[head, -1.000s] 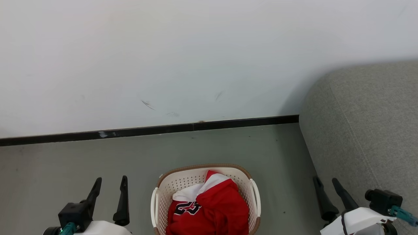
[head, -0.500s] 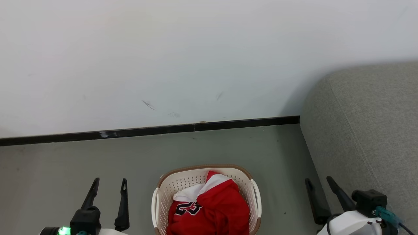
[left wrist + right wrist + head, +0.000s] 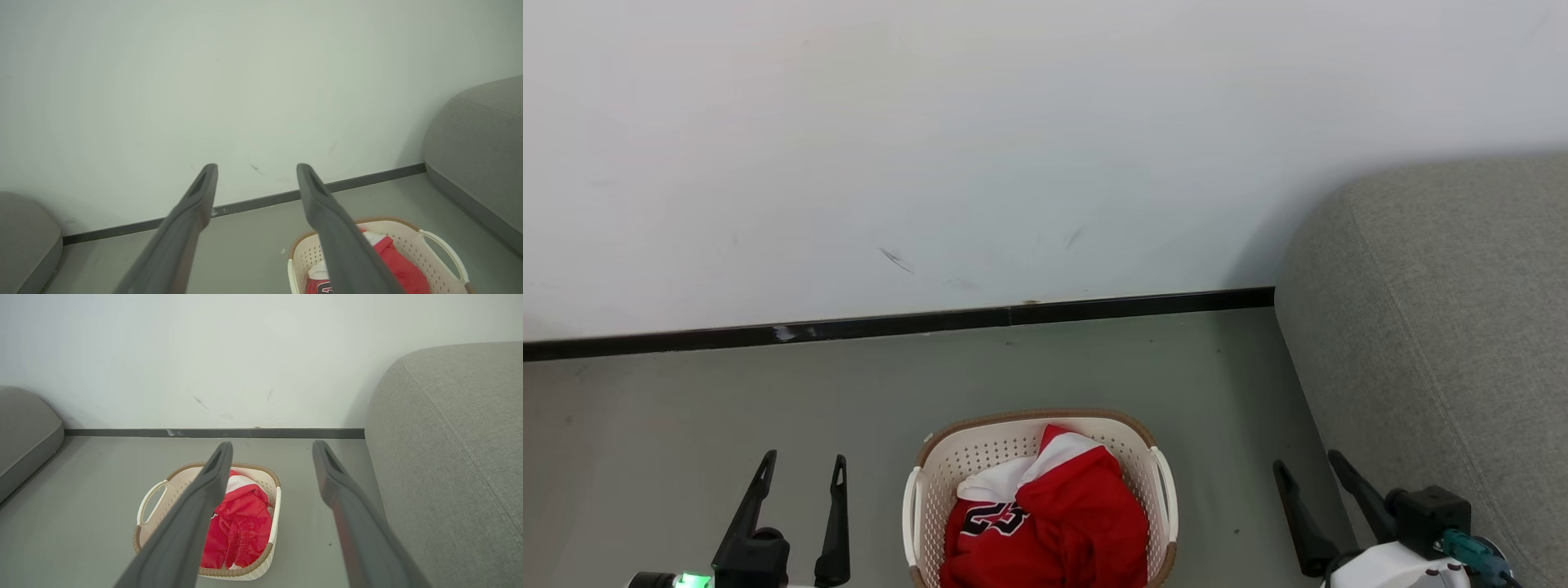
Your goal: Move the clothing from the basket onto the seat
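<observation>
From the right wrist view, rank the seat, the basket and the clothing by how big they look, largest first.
1. the seat, which runs off the frame, so its full extent is hidden
2. the basket
3. the clothing, lying inside the basket

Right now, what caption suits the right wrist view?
Open right end effector, basket holding red clothing, and grey seat alongside.

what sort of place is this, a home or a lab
Probably a lounge-like indoor corner, maybe staged: a large grey fabric-upholstered seat beside a plain white wall with black skirting, and a small cream perforated plastic basket of red sports clothing on grey floor.
</observation>
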